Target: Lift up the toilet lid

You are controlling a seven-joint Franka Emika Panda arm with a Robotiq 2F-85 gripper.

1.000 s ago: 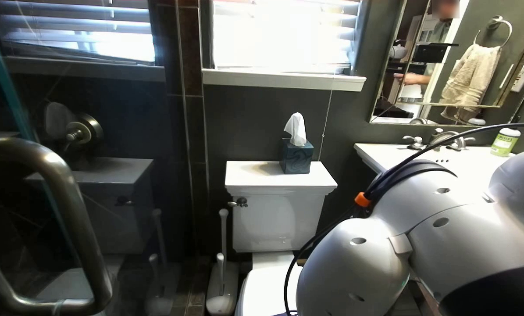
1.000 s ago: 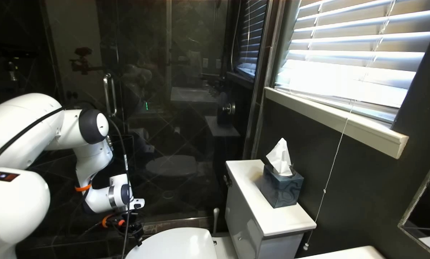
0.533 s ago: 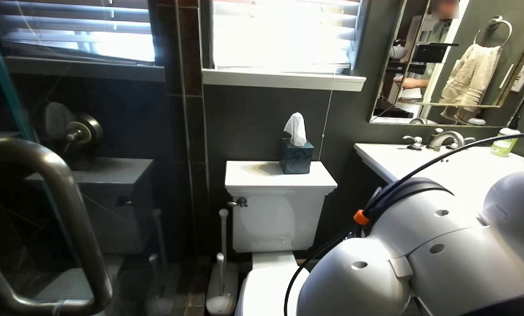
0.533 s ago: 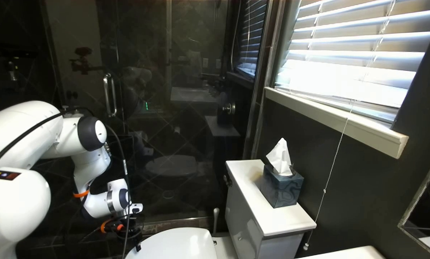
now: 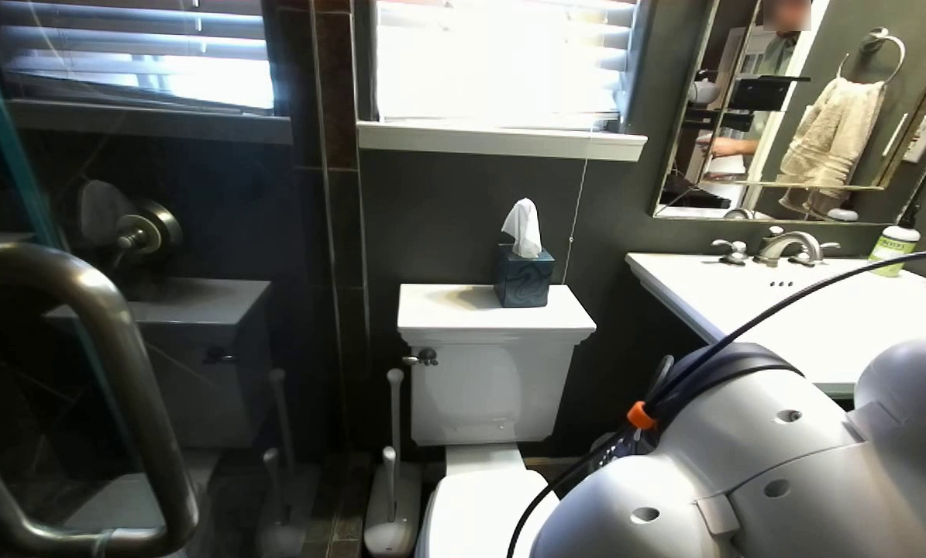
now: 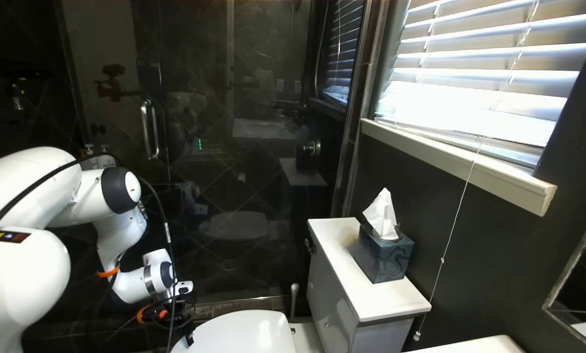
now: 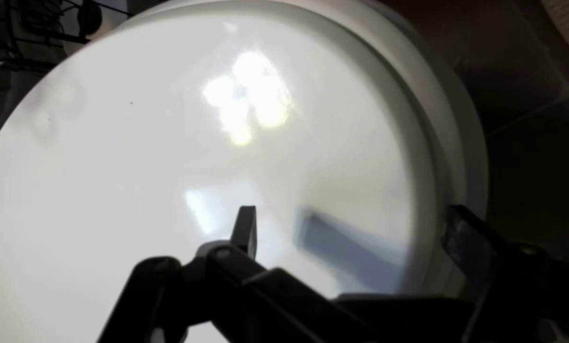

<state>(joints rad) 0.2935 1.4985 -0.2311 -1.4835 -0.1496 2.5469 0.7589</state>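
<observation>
The toilet lid is a smooth white oval and lies down flat on the toilet. It also shows in both exterior views, partly cut off by the frame edge. My gripper is open and empty. In the wrist view one finger is over the lid's top and the other is past its curved edge, beside the white seat and bowl rim. In an exterior view the black gripper is low at the lid's front edge. I cannot tell whether a finger touches it.
The white tank behind the lid carries a tissue box. A toilet brush stands beside the toilet. A sink is on the opposite side. A glass shower door with a metal handle stands behind the arm.
The arm has lowered in both exterior views. My gripper has sunk slightly at the lid's front edge. The lid has not moved.
</observation>
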